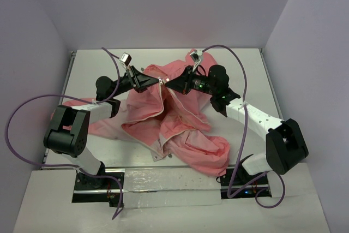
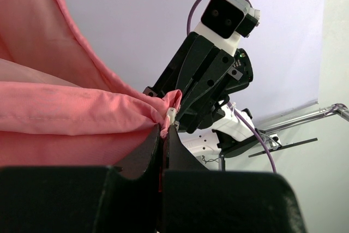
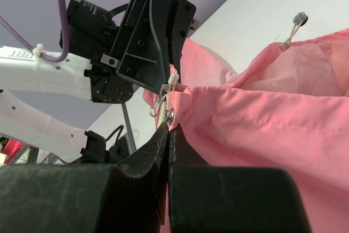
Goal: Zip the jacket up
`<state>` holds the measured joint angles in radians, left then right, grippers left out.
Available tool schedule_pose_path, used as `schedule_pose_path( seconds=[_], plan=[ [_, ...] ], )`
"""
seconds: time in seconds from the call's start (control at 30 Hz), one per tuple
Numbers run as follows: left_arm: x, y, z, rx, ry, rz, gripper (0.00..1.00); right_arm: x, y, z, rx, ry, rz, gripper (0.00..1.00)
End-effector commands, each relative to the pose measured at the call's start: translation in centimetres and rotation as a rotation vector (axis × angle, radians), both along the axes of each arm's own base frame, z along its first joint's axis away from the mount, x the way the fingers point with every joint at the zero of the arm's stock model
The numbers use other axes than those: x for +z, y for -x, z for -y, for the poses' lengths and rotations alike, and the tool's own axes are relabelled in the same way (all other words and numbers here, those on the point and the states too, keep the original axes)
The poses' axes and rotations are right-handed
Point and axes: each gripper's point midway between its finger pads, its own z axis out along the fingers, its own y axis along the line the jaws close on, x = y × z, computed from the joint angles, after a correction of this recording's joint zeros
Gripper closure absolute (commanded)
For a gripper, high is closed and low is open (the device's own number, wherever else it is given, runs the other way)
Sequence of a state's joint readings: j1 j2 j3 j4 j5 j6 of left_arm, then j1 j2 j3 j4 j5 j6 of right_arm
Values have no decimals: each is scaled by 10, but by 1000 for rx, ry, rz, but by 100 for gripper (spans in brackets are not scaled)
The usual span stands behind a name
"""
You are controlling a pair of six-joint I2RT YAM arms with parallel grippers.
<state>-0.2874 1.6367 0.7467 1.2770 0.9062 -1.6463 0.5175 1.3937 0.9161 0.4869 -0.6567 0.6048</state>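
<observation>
A salmon-pink jacket [image 1: 185, 135] lies crumpled, front open, across the middle of the table [image 1: 92, 64], reaching toward its far edge. Over it the left gripper [image 1: 154, 83] and right gripper [image 1: 173, 84] meet nearly tip to tip, each with jaws pressed together on a lifted front edge, beside what appears to be the zipper pull [image 3: 163, 97].

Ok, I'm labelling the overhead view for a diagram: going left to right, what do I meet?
Left arm's elbow → left wrist camera → jacket's open zipper front → right wrist camera → right arm's elbow.
</observation>
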Motion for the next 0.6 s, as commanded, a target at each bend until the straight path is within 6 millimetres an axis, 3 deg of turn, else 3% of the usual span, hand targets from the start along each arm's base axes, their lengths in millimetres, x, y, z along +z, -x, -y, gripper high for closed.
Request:
schedule_pose_path(
  seconds=[0.0, 0.57],
  plan=[
    [71, 55, -13, -19, 162, 561, 100, 23, 5, -5, 29, -43, 79, 100],
    [72, 55, -13, -21, 164, 564, 100, 19, 11, -11, 77, -35, 75, 100]
  ],
)
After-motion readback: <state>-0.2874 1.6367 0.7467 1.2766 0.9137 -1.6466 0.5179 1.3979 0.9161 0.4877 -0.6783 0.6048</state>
